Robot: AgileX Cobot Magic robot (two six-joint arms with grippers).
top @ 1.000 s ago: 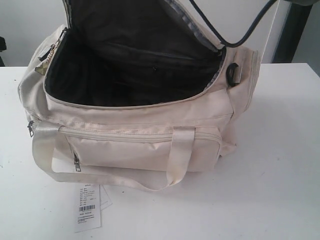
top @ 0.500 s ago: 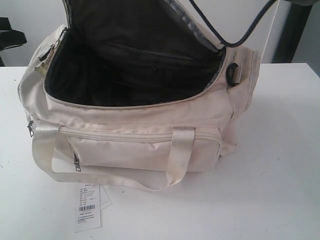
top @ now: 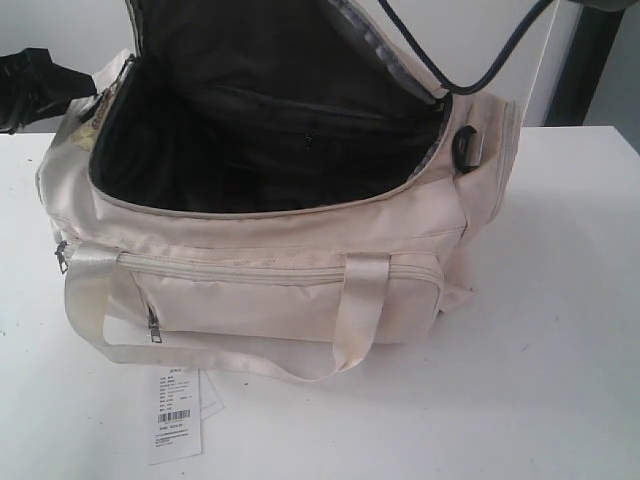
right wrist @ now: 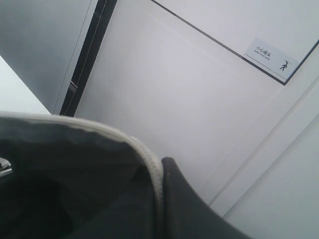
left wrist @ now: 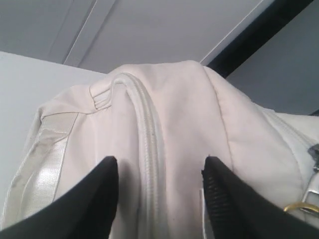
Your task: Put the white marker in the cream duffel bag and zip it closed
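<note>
Well, the cream duffel bag [top: 300, 290] sits on the white table [top: 560, 330], filling the upper left and middle of the exterior frame. Its main mouth gapes wide, showing the black lining [top: 260, 150]; its lid flap [top: 250, 30] stands up and runs out past the top edge of the frame. Across the front, the pocket zip [top: 250, 272] is drawn shut; a pale webbing handle [top: 360, 300] loops down over it towards the lower middle. A white barcode tag [top: 176, 415] lies flat on the table at the lower left, just below the bag; a black cable [top: 440, 70] hangs in from the upper right and meets the bag's right end.

My left pincer [left wrist: 158, 164] is spread wide; its two dark fingers [left wrist: 99, 199] stand either side of a piped seam [left wrist: 149, 149] on the bag's end, close to the fabric, though I cannot tell whether they touch it. In the exterior view it shows only as a dark blur at the upper left edge, just beside the bag's left end.

My right pincer [right wrist: 167, 194] is closed down tight; the flap's pale piped edge [right wrist: 149, 159] and dark lining lie right against my one visible finger [right wrist: 199, 219], so I am gripping the bag by that edge.

As for the white marker, I cannot see it in any view; whether it lies down in the dark lining I cannot tell.
</note>
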